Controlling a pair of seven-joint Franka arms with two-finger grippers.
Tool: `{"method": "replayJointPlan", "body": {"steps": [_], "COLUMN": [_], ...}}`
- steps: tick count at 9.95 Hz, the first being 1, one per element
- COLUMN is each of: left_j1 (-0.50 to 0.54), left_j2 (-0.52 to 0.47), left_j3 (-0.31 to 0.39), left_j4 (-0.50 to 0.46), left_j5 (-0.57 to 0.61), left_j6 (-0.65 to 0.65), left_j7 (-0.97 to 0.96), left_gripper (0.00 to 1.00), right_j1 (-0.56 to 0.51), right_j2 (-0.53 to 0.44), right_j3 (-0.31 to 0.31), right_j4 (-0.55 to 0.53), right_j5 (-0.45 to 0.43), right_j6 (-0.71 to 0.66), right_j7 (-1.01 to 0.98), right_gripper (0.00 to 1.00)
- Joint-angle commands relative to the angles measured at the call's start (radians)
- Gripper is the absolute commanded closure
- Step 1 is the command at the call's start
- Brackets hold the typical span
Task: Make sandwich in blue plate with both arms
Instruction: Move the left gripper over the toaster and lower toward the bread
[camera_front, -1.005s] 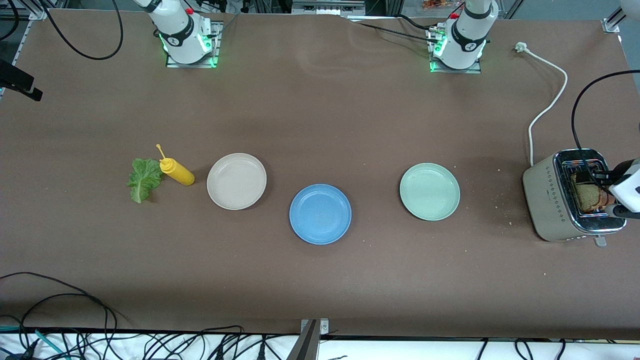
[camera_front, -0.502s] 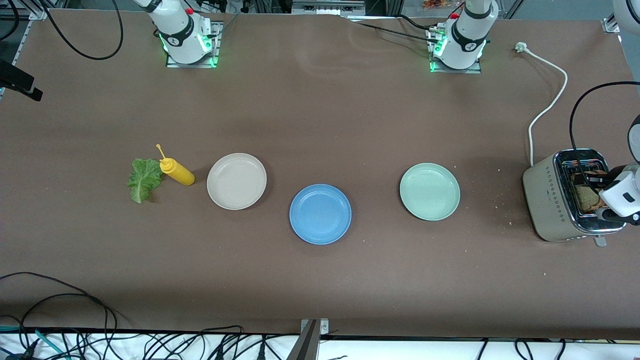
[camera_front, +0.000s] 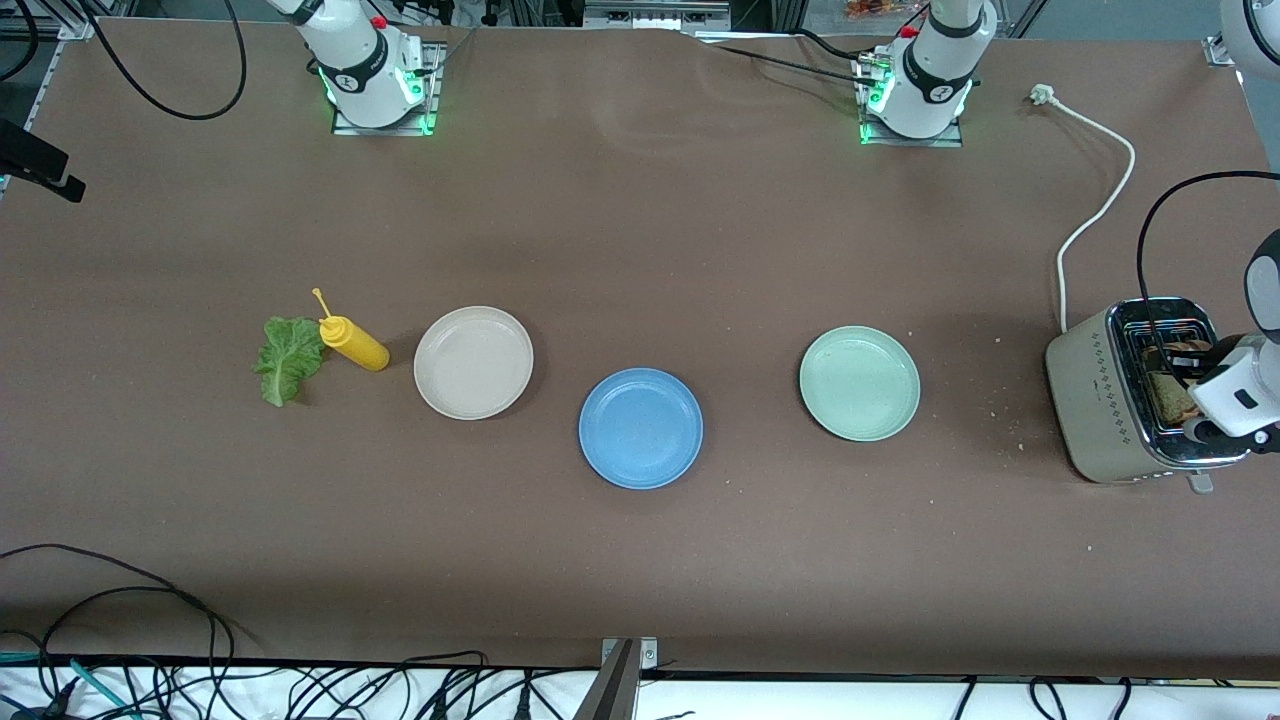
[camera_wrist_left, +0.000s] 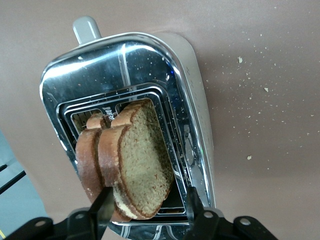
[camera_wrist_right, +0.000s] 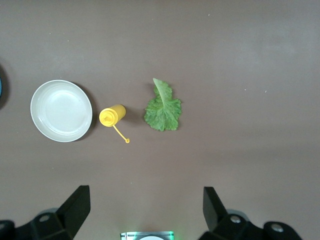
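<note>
Front view, left to right: lettuce leaf (camera_front: 288, 358) left of centre, untouched; blue plate (camera_front: 641, 428) centre, bare; toaster (camera_front: 1140, 392) right, both bread slices (camera_wrist_left: 131, 162) inside. Left gripper (camera_wrist_left: 145, 214) straddles one, not yet clamped; right gripper (camera_wrist_right: 145, 206) waits, spread. No assembly begun.

A brown table (camera_front: 640, 230) carries everything. Near its middle sits the blue plate (camera_front: 640, 428). At the plate's ten o'clock, toward the right arm's end, rests a beige plate (camera_front: 473, 362), with a yellow squeeze bottle (camera_front: 352, 343) lying on its side at that plate's nine o'clock and a green lettuce leaf (camera_front: 287, 359) just beside the bottle. At the blue plate's two o'clock lies a pale green plate (camera_front: 859, 383). At the left arm's end stands a silver toaster (camera_front: 1105, 395), its white cord (camera_front: 1098, 205) trailing toward twelve o'clock. Crumbs (camera_front: 1000, 410) dot the surface between toaster and green plate.
</note>
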Motion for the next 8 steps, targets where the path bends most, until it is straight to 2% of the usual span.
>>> {"method": "replayJointPlan", "body": {"steps": [1,4,6,8], "left_j1": [-0.004,0.003,-0.003,0.002], "left_j2": [0.015,0.015,0.022,0.026], "left_j3": [-0.003,-0.002,-0.003,-0.003], "left_j4": [0.023,0.029,0.029,0.029], "left_j5": [0.037,0.042,0.103,0.096], "left_j6": [-0.003,-0.005,-0.005,-0.005], "left_j7": [0.015,0.017,0.014,0.009], "left_gripper": [0.39,0.39,0.39,0.39], "right_j1": [-0.001,-0.001,-0.001,-0.001], "right_j2": [-0.002,-0.002,-0.002,-0.002], "right_j3": [-0.002,-0.002,-0.002,-0.002], "right_j4": [0.014,0.014,0.014,0.014], "right_j5": [0.007,0.007,0.007,0.007], "right_j6": [-0.010,-0.010,-0.010,-0.010], "right_j7": [-0.005,-0.005,-0.005,-0.005], "right_gripper": [0.00,0.00,0.00,0.00]}}
